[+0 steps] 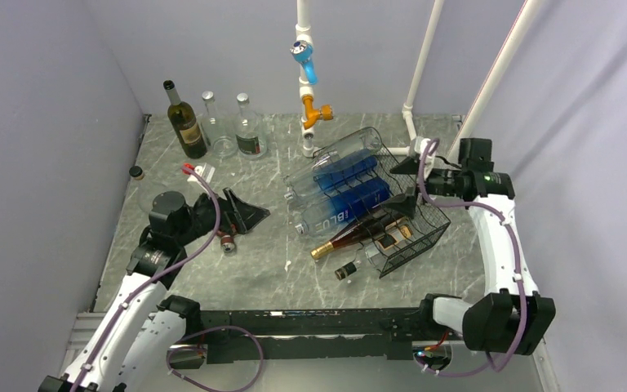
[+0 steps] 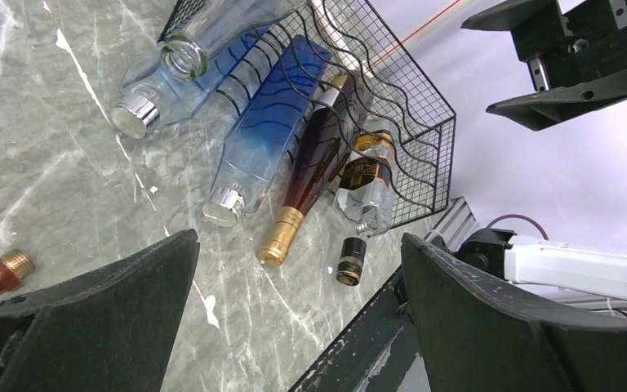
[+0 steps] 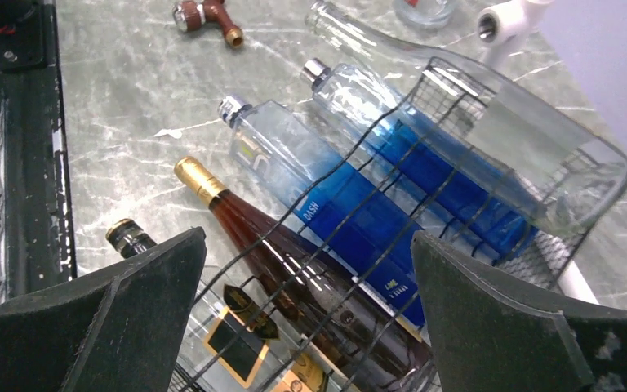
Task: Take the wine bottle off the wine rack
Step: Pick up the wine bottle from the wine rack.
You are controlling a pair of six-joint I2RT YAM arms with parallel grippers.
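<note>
grey marbled counter (image 1: 237, 273), lilac walls (image 1: 33, 122), loaded wine rack (image 1: 423, 234) at three o'clock, left tool (image 1: 249, 216) and right tool (image 1: 404, 184) spread wide

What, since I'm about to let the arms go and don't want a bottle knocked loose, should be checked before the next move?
1. Right gripper open and empty: ok, its jaws stand wide above the rack.
2. Left gripper open and empty: ok.
3. Wine bottle in the wine rack: ok, it lies on its side with the gold-foil neck sticking out over the table.
4. Neck free to grasp: ok, there are gaps on both sides of it.
5. Body clear of its neighbours: not ok, the blue bottle and the black-capped bottle lie close alongside.
6. Rack held firm: cannot tell.
</note>
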